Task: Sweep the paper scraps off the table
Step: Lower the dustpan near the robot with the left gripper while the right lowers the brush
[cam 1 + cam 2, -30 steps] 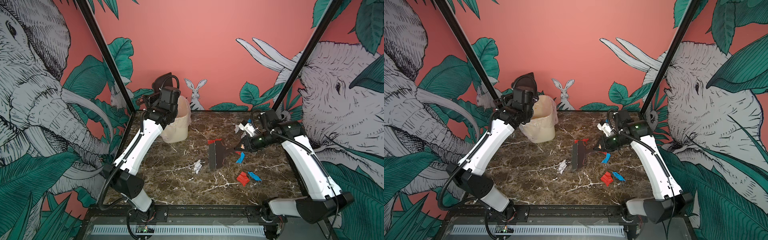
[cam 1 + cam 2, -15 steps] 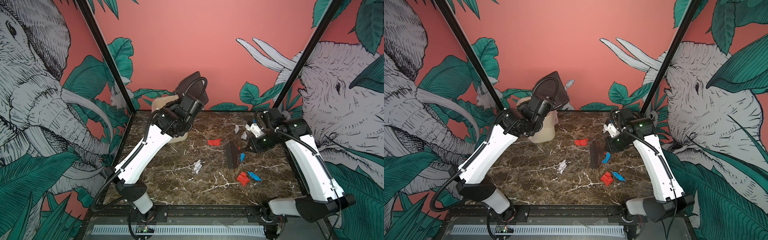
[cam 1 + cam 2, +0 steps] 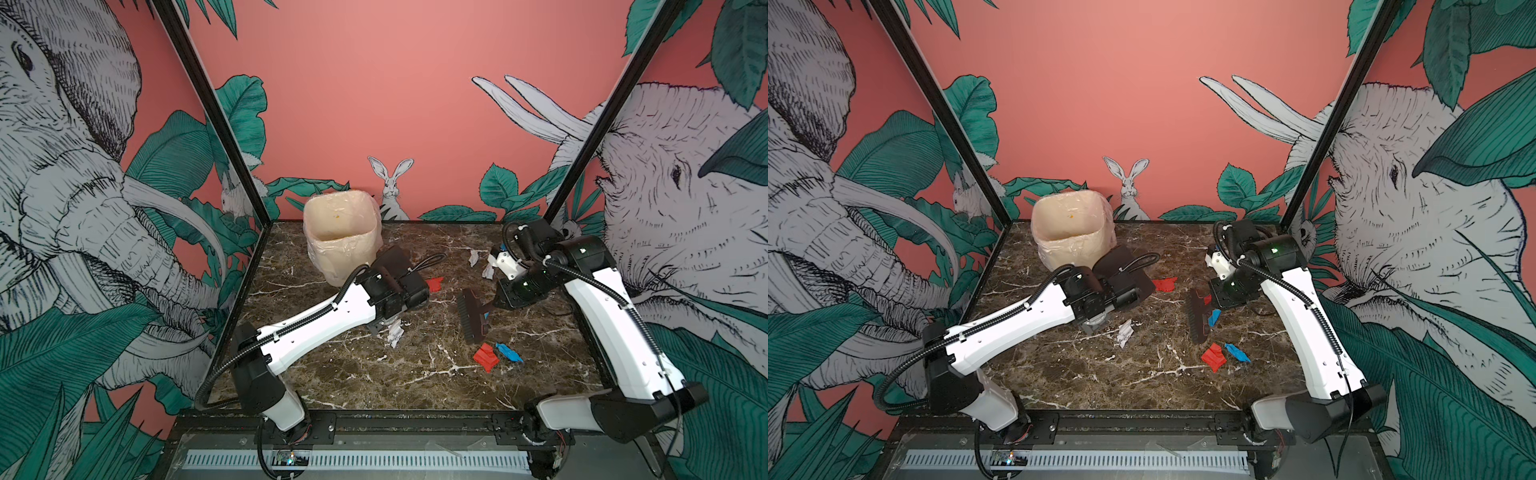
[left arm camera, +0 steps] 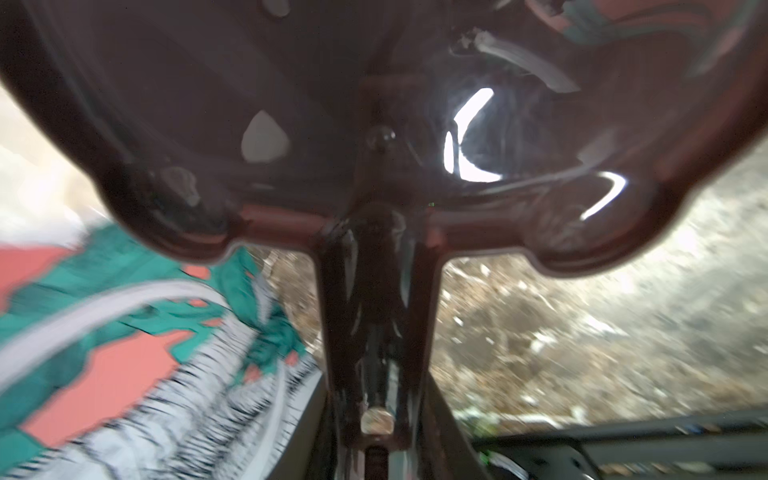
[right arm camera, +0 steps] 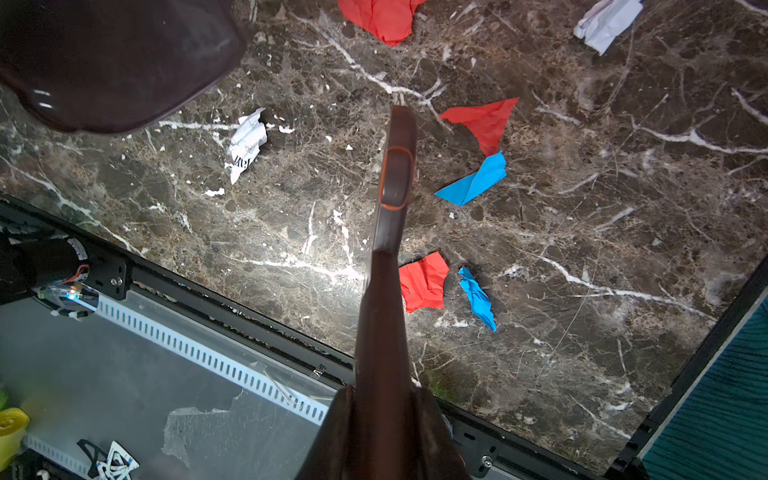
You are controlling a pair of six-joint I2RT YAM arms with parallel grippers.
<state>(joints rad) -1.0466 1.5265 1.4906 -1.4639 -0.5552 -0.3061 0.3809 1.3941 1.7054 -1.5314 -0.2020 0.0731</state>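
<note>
On the dark marble table [image 3: 374, 382] [image 3: 1100, 374] lie several paper scraps. A red one [image 3: 434, 284] [image 3: 1165, 284] lies near the middle and a white one [image 3: 395, 334] [image 5: 248, 143] beside the left wrist. A red [image 3: 485, 356] [image 5: 424, 280] and blue pair [image 3: 509, 352] [image 5: 478, 297] sits nearer the front. My left gripper [image 3: 409, 293] [image 4: 376, 415] is shut on the handle of a dark brown dustpan [image 3: 395, 259] [image 3: 1125, 270] [image 4: 291, 104]. My right gripper [image 3: 505, 301] [image 5: 382, 415] is shut on a brown brush [image 3: 471, 320] [image 3: 1198, 320] [image 5: 390, 249], bristles down by more red and blue scraps [image 5: 476, 183].
A cream bin lined with a clear bag [image 3: 340, 237] [image 3: 1071, 237] stands at the back left, just behind the dustpan. Two white scraps [image 3: 473, 257] lie at the back right by the right wrist. A grey slotted panel [image 3: 353, 459] runs along the front; black posts rise at the back corners.
The left arm swung the dustpan from above the bin down toward the middle of the table. The right arm drew the brush to the right, away from the red scrap.
</note>
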